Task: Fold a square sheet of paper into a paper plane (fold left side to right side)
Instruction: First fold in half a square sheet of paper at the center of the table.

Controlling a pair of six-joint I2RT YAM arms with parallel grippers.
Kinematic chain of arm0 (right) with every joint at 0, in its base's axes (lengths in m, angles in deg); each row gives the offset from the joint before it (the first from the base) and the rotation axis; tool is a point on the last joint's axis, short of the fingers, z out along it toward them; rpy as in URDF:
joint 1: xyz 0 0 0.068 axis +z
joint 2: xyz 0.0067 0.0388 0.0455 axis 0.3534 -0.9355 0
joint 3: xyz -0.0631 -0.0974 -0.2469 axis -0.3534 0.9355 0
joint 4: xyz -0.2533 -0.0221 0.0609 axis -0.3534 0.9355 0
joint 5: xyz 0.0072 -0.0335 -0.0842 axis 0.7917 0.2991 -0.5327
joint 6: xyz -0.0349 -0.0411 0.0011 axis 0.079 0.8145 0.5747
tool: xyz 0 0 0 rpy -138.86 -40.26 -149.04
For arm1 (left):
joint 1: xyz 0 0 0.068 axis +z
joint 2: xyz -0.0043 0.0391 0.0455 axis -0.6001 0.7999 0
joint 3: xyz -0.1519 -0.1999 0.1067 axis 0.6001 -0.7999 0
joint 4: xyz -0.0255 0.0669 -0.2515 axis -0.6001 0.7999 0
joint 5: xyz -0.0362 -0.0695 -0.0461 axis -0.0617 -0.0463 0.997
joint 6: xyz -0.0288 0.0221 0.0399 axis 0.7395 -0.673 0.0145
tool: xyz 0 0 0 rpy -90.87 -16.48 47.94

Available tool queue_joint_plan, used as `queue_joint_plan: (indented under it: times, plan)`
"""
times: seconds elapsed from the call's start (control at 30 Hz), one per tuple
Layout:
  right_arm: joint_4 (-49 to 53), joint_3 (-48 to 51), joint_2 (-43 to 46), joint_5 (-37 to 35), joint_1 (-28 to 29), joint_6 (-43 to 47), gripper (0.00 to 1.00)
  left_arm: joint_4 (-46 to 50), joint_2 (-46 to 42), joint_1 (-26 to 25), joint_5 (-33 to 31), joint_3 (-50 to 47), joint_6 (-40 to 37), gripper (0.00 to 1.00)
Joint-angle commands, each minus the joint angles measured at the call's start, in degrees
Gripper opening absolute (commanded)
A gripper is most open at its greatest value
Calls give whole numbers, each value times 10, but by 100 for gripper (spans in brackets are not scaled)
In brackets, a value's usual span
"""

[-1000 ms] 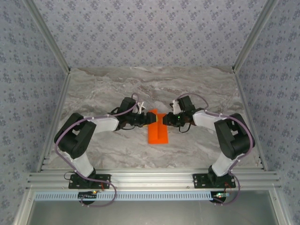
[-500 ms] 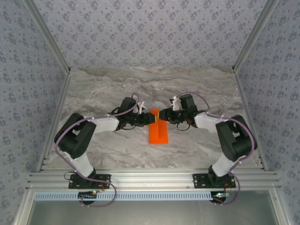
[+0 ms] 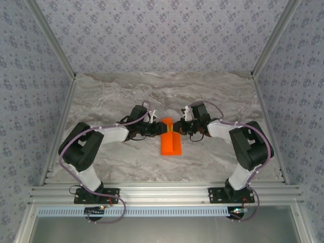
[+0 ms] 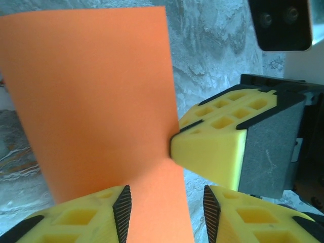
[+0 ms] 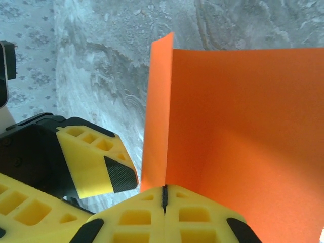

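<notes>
Nearest me, the two arms reach in from either side and meet over the paper [image 3: 170, 144], which lies mid-table, straight on the marble table [image 3: 111, 96] rather than in any tray or box.

The left claw [image 4: 164, 205] stands open, its yellow fingers straddling the orange sheet without pinching it. The right claw [image 5: 164, 193] is closed, fingers pressed tight together. From its wrist view it seems to nip the sheet's edge right where a flap stands upright along a crease, though the contact is hard to make out.

From above, the paper reads as a tall, narrow rectangle, not a square. I'd judge the left-to-right fold is in hand, with one side raised but not pressed flat. No pointed nose or wings show, so most of the plane is yet to be made.
</notes>
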Motion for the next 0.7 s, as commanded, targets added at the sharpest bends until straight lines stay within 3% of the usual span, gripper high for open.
queue_joint_plan:
  times: [0.0,0.27,0.67]
  plan:
    - [76,-26,1,-50,-1,54,0,59,-33,-3,-35,15,-34,52]
    - [138,-36,-9,-112,-4,97,0,130,-25,-12,-92,26,-50,64]
    - [137,-38,-27,-126,-10,111,1,199,51,-41,-142,94,-41,60]
